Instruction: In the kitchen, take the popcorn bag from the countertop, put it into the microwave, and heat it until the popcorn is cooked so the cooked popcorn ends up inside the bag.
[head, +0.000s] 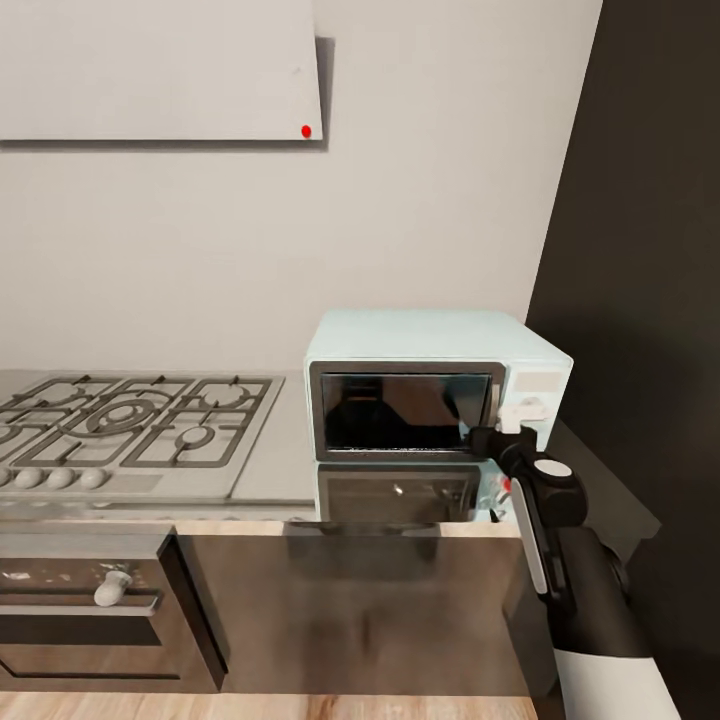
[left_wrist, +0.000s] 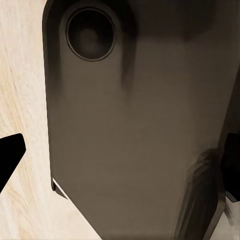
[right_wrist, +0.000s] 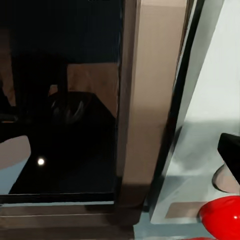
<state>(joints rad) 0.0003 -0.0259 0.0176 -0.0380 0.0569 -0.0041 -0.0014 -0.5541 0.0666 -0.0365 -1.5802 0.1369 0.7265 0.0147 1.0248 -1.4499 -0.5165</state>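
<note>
The pale mint-blue microwave (head: 430, 345) stands on the grey countertop (head: 275, 470) against the wall, its dark glass door (head: 405, 408) closed. My right gripper (head: 497, 437) is at the door's right edge, next to the side panel with its white knob (head: 527, 409). In the right wrist view one dark fingertip (right_wrist: 231, 155) sits at the frame's edge over the panel, near a red dot (right_wrist: 222, 217); the gripper looks open and holds nothing. A dim rounded shape (right_wrist: 67, 107) shows behind the glass; I cannot tell what it is. The popcorn bag is out of view. My left gripper (left_wrist: 120, 160) is open and empty.
A steel gas hob (head: 130, 425) with black grates lies left of the microwave. Below it is a black built-in oven (head: 80, 610). A tall dark panel (head: 640, 250) rises right of the microwave. The left wrist view looks at the robot's dark body (left_wrist: 135, 125) over a wooden floor (left_wrist: 22, 100).
</note>
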